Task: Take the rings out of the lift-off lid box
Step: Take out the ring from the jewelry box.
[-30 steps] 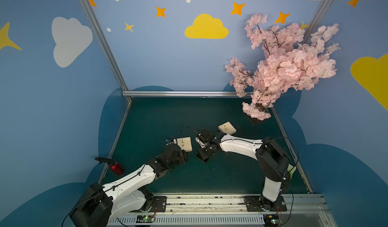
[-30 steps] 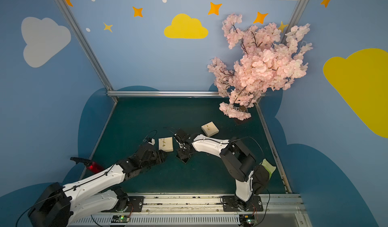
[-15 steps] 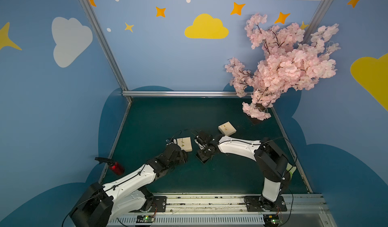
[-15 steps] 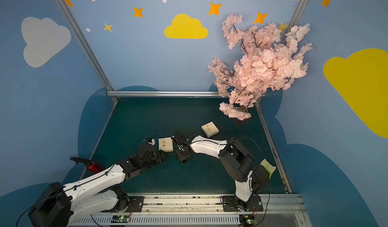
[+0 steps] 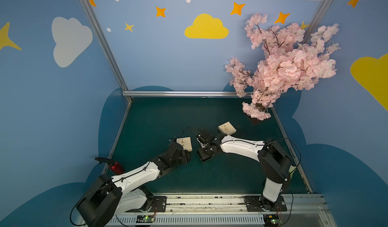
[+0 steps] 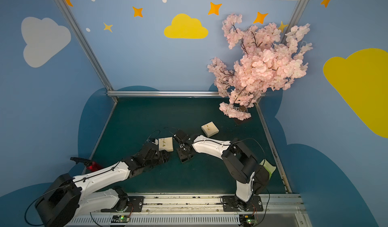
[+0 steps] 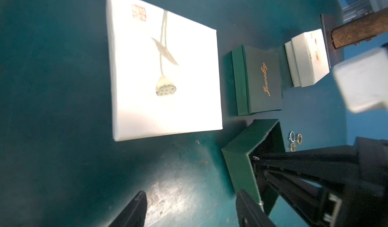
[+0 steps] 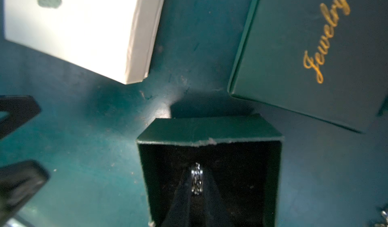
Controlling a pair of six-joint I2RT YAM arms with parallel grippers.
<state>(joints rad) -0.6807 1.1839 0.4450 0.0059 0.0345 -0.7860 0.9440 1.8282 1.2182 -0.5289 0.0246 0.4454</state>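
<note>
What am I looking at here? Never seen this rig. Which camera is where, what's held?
Two robot arms, each ending in a two-finger gripper. The wide pictures look down from one overhead stereo camera; the close-ups come from cameras on the arms' wrists. On the green mat lie two white boxes, an open green box, its lid marked Jewelry, and three loose rings; a pink blossom tree stands behind. The right gripper is shut on a ring in the open box. The left gripper is open and empty.
</note>
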